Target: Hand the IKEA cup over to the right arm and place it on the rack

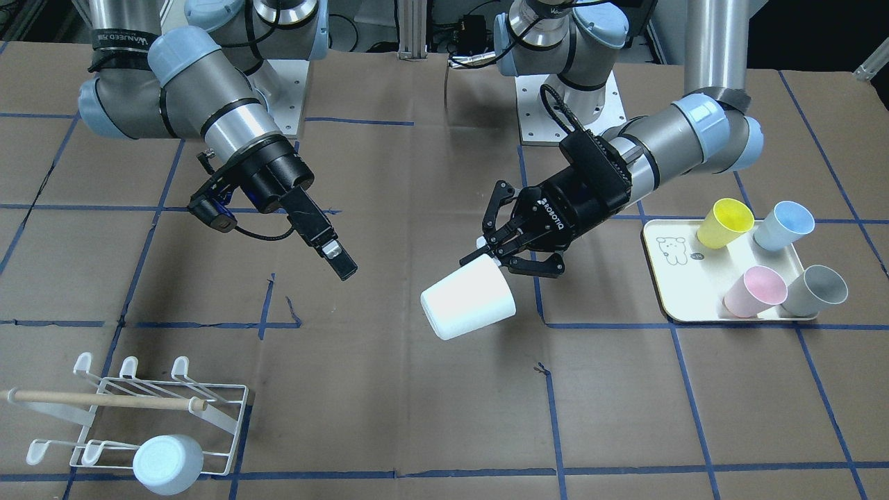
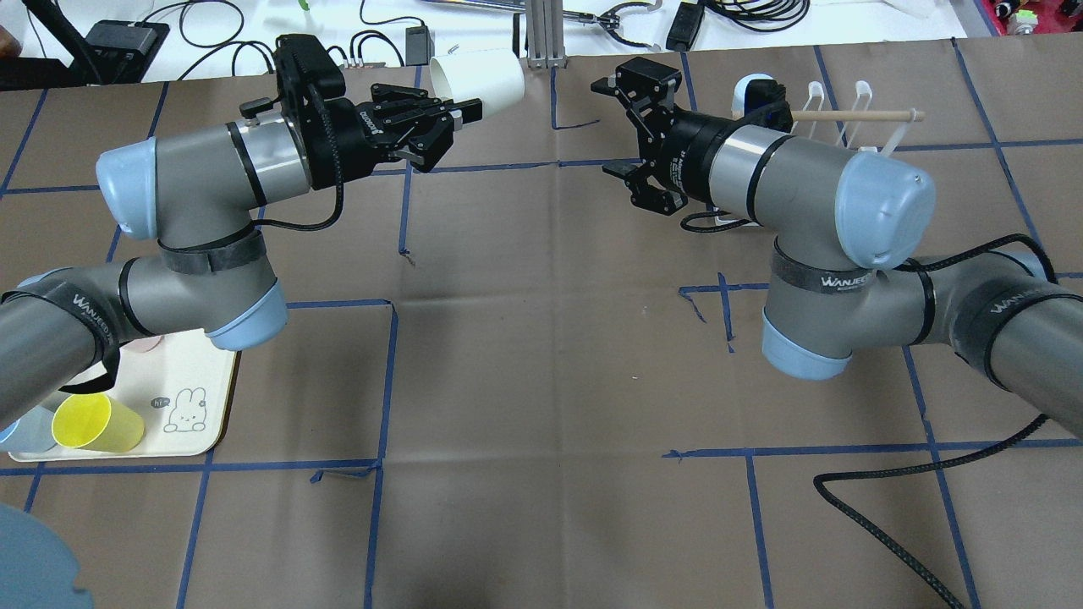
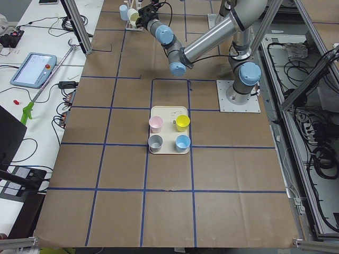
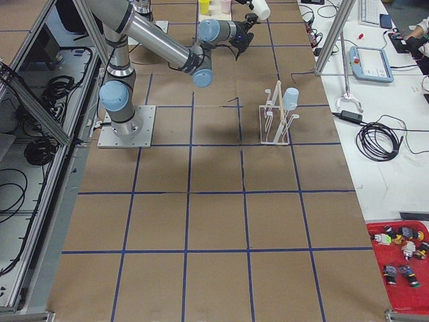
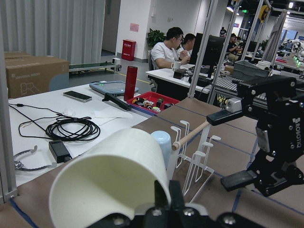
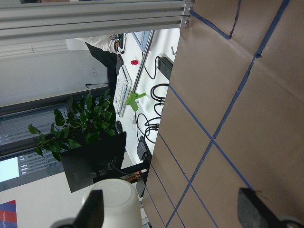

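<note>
A white IKEA cup hangs in the air on its side, held by its rim in my left gripper, which is shut on it. It also shows in the overhead view and fills the left wrist view. My right gripper is open and empty, facing the cup across a gap; it also shows in the front view. The right wrist view shows the cup ahead between the open fingers. The white wire rack with a wooden dowel stands beyond the right arm, also seen from overhead.
A pale blue cup sits upside down on a rack peg. A cream tray with a rabbit drawing holds yellow, blue, pink and grey cups under the left arm. A black cable lies on the table.
</note>
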